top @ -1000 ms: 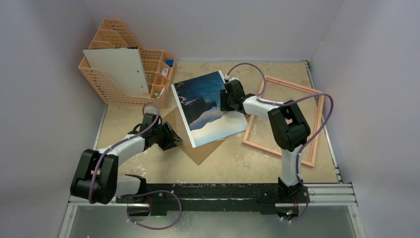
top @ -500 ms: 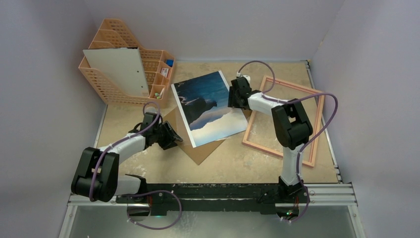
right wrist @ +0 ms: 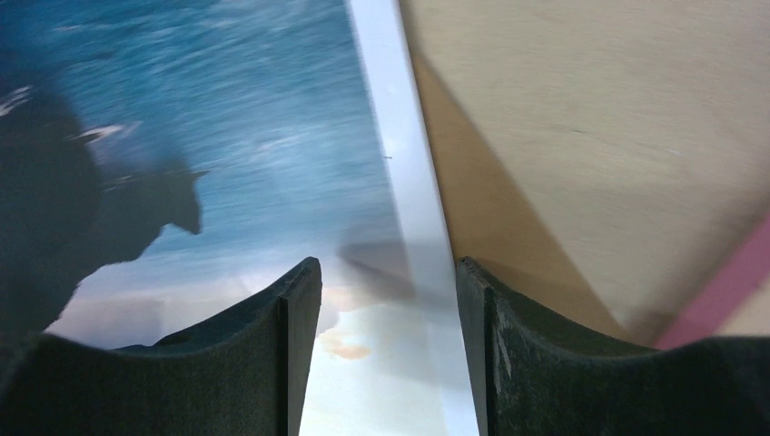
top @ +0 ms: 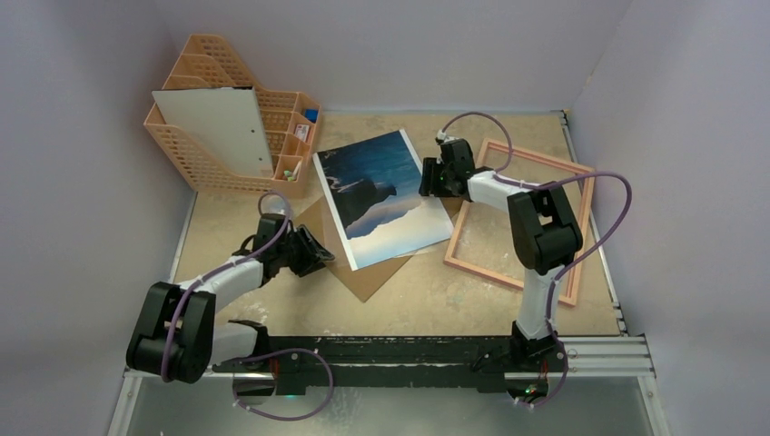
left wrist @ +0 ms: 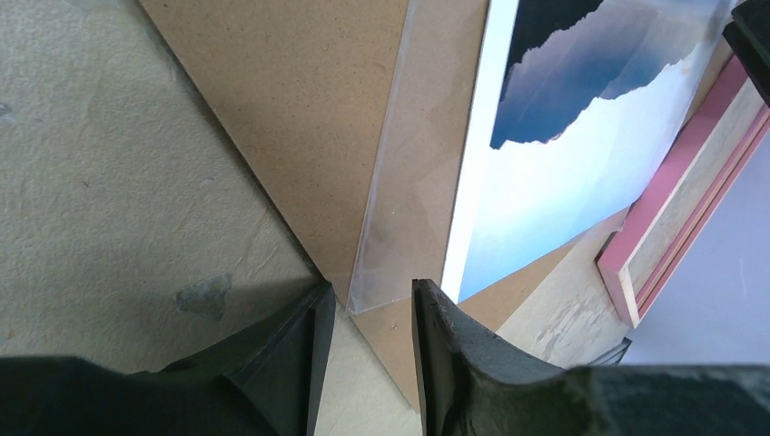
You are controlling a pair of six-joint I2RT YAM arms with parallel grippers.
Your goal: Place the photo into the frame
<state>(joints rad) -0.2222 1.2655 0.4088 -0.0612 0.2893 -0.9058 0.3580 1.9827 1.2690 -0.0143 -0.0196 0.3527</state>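
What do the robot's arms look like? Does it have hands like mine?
The left arm and the right arm both have chunky black joints with white tubes between them. A purple cable loops along each one. There are no hands like yours. The left gripper and the right gripper are black, each with two slim, straight fingers.

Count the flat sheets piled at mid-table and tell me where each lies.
3: the brown board lies at the bottom, the clear sheet on it, and the photo on top. Others may be hidden underneath.
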